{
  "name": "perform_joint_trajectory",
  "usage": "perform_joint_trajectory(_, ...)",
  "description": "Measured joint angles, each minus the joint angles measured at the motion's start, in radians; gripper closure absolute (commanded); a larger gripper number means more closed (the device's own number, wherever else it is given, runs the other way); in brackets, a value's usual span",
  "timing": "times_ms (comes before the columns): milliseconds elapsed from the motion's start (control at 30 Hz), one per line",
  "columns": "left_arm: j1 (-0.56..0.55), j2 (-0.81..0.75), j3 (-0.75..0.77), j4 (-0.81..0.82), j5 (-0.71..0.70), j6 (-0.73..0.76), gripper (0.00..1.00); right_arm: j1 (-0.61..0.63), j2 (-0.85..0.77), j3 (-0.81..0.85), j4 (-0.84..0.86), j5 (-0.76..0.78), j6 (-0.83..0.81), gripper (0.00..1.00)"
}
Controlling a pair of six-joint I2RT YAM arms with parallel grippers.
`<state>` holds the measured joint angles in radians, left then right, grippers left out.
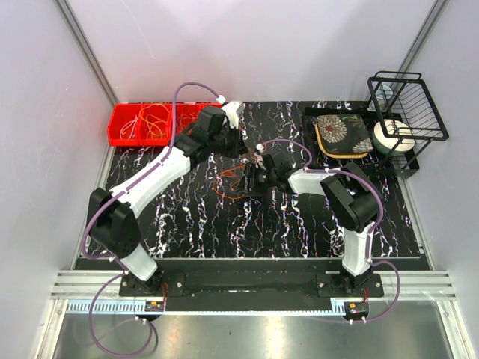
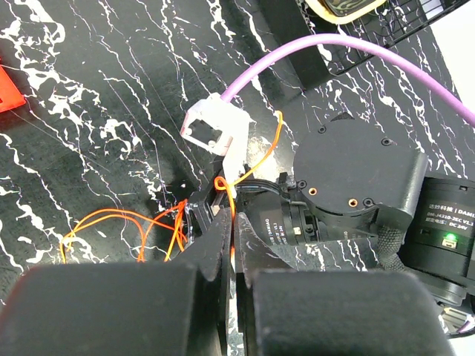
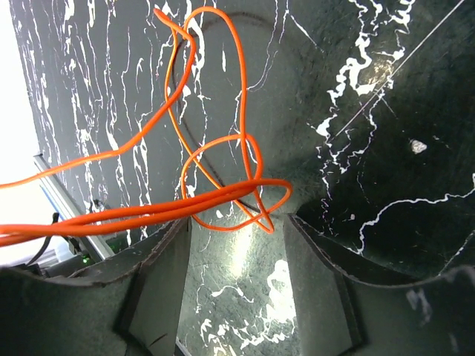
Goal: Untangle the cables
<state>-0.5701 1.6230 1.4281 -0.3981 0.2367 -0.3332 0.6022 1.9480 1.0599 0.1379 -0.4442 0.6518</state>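
Observation:
Thin orange cables lie tangled on the black marbled table between my two grippers. My left gripper is shut on one orange strand, which rises from its tips toward a white clip; more orange loops lie on the mat to its left. My right gripper is open. In the right wrist view its jaws stand wide apart, with a knot of orange loops just past the fingertips, apart from the pads. No other cable colours show on the mat.
A red bin with more orange and yellow cables stands at the back left. A black wire rack, a patterned plate and a white roll stand at the back right. The right arm's body is close to my left gripper.

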Motion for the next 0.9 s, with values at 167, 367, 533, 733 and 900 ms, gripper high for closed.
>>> perform_joint_trajectory(167, 0.002, -0.012, 0.000, 0.000, 0.001, -0.001, 1.00, 0.000, 0.000, 0.000, 0.005, 0.006, -0.008, 0.44)
perform_joint_trajectory(367, 0.006, -0.019, 0.000, 0.003, 0.014, -0.008, 1.00, 0.000, 0.016, -0.008, 0.036, 0.009, -0.004, 0.62)
perform_joint_trajectory(533, 0.010, -0.020, 0.000, 0.003, 0.024, -0.013, 1.00, 0.003, 0.027, -0.010, 0.060, 0.014, -0.003, 0.73)
perform_joint_trajectory(733, 0.017, -0.029, 0.000, 0.003, 0.031, -0.016, 1.00, 0.006, 0.029, -0.019, 0.061, 0.017, 0.002, 1.00)
perform_joint_trajectory(900, 0.059, -0.035, 0.027, -0.047, 0.016, -0.015, 1.00, 0.007, 0.026, -0.021, 0.036, 0.061, 0.023, 1.00)
